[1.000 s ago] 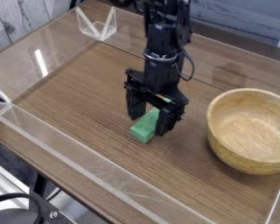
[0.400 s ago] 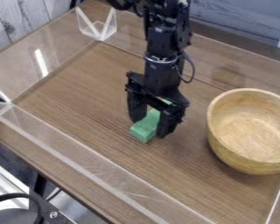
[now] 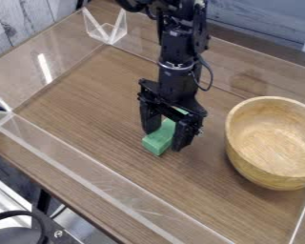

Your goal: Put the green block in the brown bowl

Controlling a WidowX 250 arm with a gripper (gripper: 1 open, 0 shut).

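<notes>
Nearest the camera, a clear acrylic wall (image 3: 104, 191) runs along the front edge of the wood-grain surface (image 3: 91, 105), with another clear panel closing the left side. Just behind it, toward the middle of the surface, the green block (image 3: 156, 144) lies flat on the wood. Over it stands the black claw (image 3: 166, 133), pointing straight down, its two fingers (image 3: 145, 119) spread wide, one on either side of the block, released rather than clenched; the block sits low between them, and whether the tips touch it cannot be told. To the right, near the claw but apart from it, the brown bowl (image 3: 271, 142) rests upright on the surface, its thick rim and pale grained inside in plain view, with nothing in it. Behind the claw the black arm (image 3: 178, 43) rises toward the top of the view. Farther back, at the far left corner, a small clear angled bracket (image 3: 107, 28) stands on the surface.
</notes>
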